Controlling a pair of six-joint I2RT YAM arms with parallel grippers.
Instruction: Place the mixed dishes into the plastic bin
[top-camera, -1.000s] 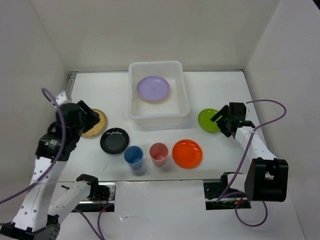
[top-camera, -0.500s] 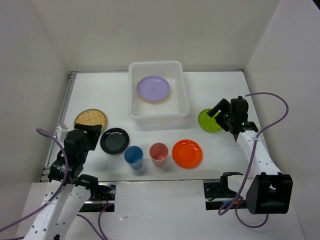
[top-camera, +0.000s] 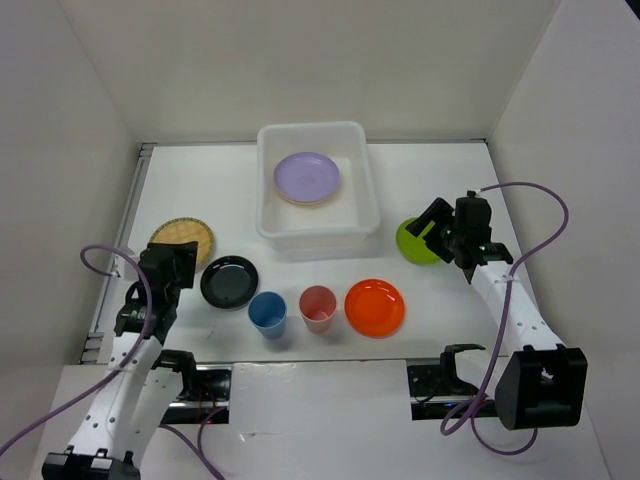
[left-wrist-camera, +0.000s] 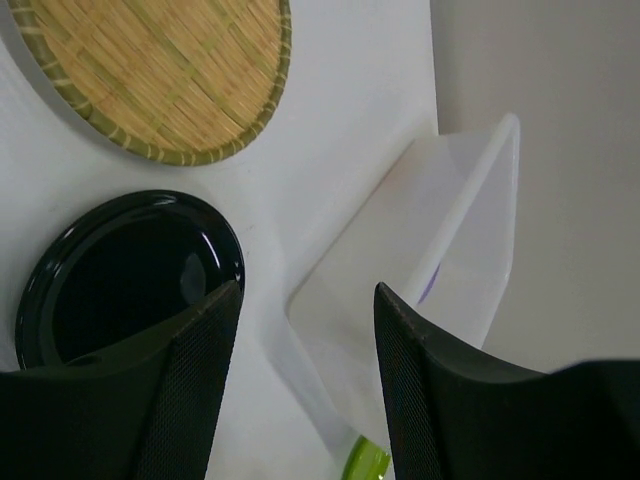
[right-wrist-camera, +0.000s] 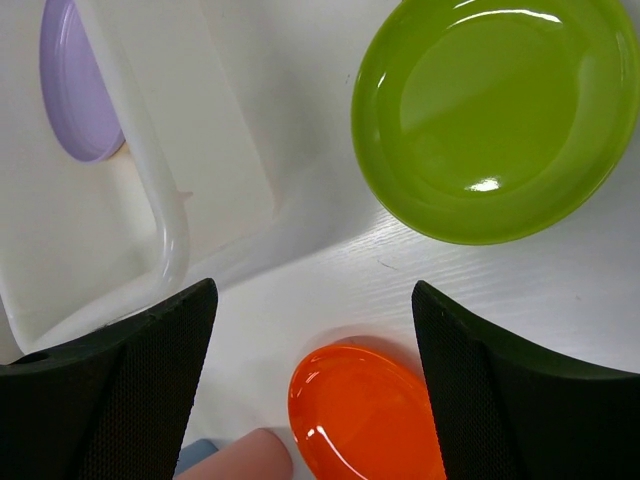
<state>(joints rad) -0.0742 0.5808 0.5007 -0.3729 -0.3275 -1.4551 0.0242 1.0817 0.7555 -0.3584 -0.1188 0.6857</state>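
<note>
The plastic bin (top-camera: 320, 243) sits at the back of the worktop (top-camera: 440, 180) with the lilac plate (top-camera: 307, 177) inside it. The woven plate (top-camera: 183, 238), black plate (top-camera: 229, 281), blue cup (top-camera: 267, 312), pink-red cup (top-camera: 318, 306), orange plate (top-camera: 375, 306) and lime green plate (top-camera: 408, 245) are all out on the worktop around its front. The left jaws stand apart with nothing between them, close by the woven and black plates, and the right jaws gape wide and empty just beside the lime green plate.
</note>
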